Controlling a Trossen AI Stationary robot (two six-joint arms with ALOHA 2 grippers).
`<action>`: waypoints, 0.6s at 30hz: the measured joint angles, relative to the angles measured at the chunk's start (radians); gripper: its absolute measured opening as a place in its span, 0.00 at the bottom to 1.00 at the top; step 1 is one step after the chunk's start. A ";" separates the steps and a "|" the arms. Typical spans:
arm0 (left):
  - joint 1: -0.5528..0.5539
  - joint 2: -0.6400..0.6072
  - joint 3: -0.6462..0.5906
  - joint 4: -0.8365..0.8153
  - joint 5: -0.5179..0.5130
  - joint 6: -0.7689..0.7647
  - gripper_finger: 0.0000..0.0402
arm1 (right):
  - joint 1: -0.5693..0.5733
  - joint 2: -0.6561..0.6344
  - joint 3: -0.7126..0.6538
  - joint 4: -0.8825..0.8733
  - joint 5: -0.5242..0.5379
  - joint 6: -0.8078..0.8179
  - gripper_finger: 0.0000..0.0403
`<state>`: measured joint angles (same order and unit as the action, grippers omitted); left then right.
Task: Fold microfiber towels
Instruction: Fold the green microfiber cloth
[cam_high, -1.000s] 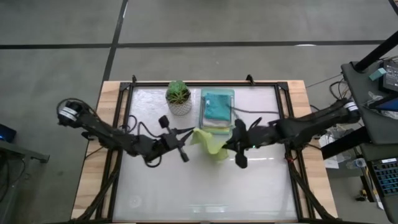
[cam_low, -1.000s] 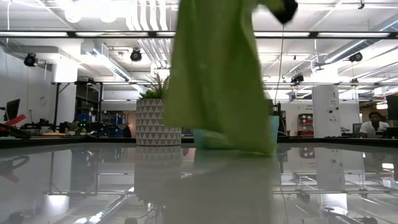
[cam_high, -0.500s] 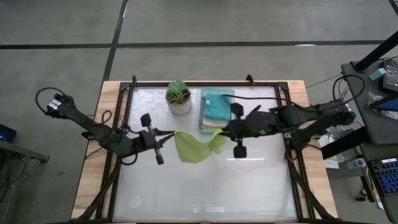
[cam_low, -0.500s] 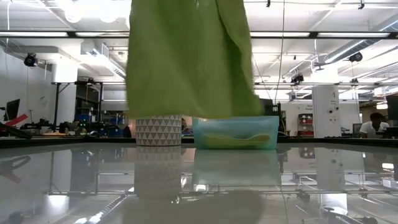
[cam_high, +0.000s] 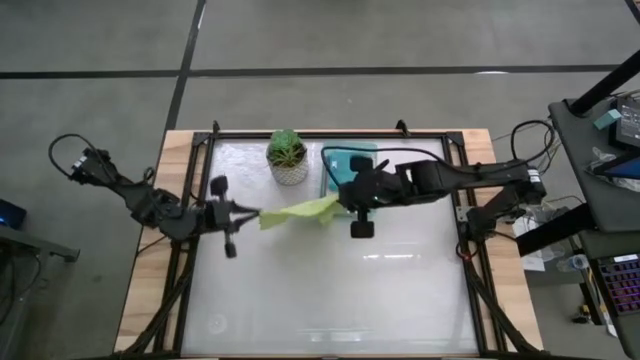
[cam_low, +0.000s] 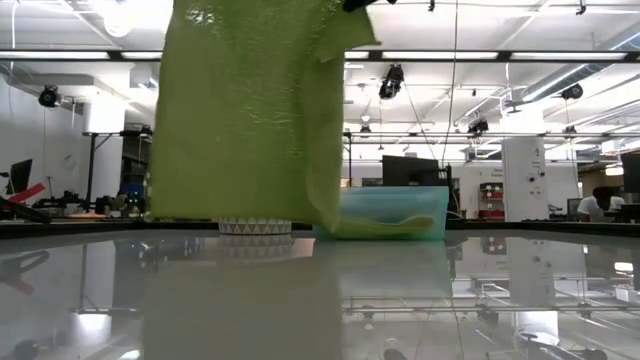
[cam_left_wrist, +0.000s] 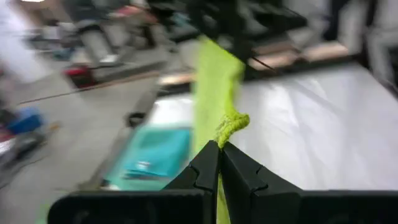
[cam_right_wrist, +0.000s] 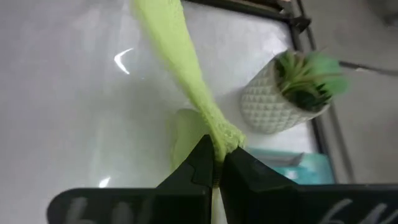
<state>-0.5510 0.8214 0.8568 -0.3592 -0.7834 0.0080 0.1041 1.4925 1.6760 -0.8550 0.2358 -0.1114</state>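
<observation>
Glossy white worktop (cam_high: 330, 290) is carrying everything, with a workshop ceiling and racks showing beyond it in the low view. Toward the left edge, the left gripper (cam_high: 247, 213) is holding its jaws clamped on one corner of the lime green towel (cam_high: 298, 211). That towel is hanging stretched in the air above the middle of the worktop, clear of the surface. Near the far edge, the potted plant (cam_high: 287, 156) is standing just beside the mint-green tray (cam_high: 326, 172), where a teal towel (cam_high: 352, 161) is lying. The right gripper (cam_high: 340, 200) is pinching the opposite corner, jaws together on the cloth. Folding seems barely begun: this towel is spread but unfolded, and others appear to be waiting.
</observation>
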 joint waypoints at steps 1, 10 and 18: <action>-0.008 -0.001 -0.006 -0.023 0.029 -0.003 0.00 | 0.009 0.000 0.001 -0.011 -0.003 0.020 0.02; -0.151 0.151 -0.080 0.009 0.211 -0.213 0.00 | 0.168 0.001 -0.057 -0.062 -0.081 0.239 0.02; -0.266 0.418 -0.058 0.213 0.244 -0.343 0.00 | 0.359 0.103 -0.139 -0.037 -0.130 0.400 0.02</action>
<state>-0.8174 1.2391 0.7988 -0.1462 -0.5396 -0.3347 0.4626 1.5957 1.5373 -0.8916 0.1054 0.2889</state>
